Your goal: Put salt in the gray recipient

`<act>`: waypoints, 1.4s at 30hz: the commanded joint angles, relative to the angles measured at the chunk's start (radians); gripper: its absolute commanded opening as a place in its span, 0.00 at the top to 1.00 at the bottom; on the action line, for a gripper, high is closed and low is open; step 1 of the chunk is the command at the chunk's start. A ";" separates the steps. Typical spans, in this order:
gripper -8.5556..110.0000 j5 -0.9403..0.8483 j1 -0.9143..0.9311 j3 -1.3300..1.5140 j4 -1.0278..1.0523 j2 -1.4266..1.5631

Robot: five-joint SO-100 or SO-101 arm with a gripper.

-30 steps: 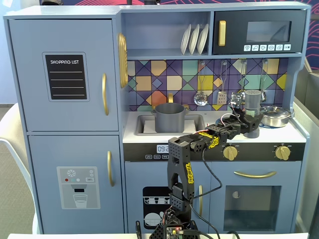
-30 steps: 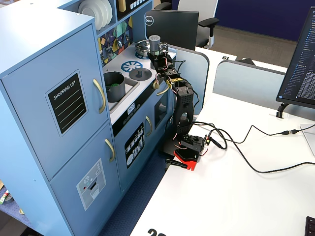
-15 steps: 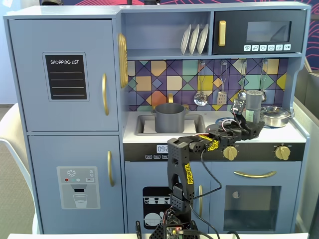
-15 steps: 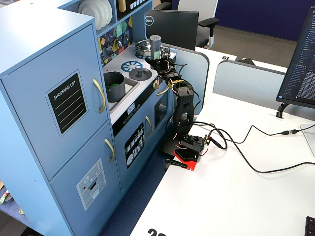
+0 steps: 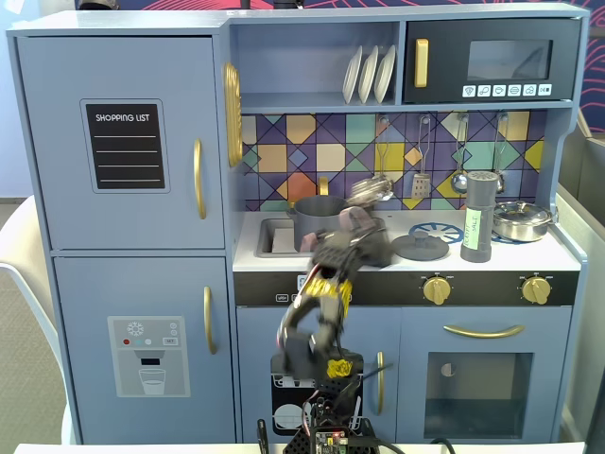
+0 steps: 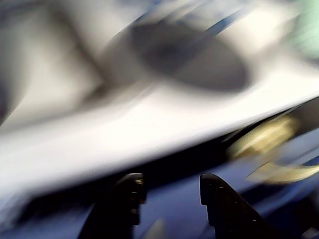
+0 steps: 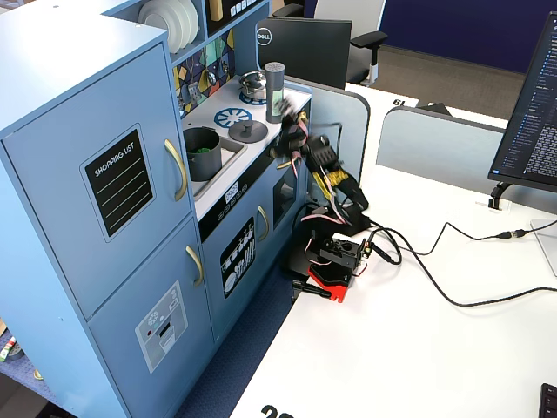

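On fridge door: "SHOPPING LIST" board (image 5: 126,147) | monitor (image 7: 302,50) (rear): "DELL"

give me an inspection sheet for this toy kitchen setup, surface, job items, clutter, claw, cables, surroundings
Surface: white countertop of a blue toy kitchen.
Job's things: salt upright on the counter's right side; gray recipient in the sink area, apart from it.
Clutter: flat gray lid, steel pan, hanging utensils, plates.
Claw: the claw is blurred, jaws apart, holding nothing.
Cables: black cables trail across the white desk.
Surroundings: monitor and office chair.
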 commanded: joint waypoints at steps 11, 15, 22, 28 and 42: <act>0.93 0.075 -0.442 0.709 0.186 0.434; 0.92 -0.074 -0.434 0.847 0.183 0.434; 0.91 0.009 -0.445 0.910 0.192 0.436; 0.90 0.006 -0.457 0.910 0.192 0.436; 0.90 0.006 -0.460 0.910 0.192 0.436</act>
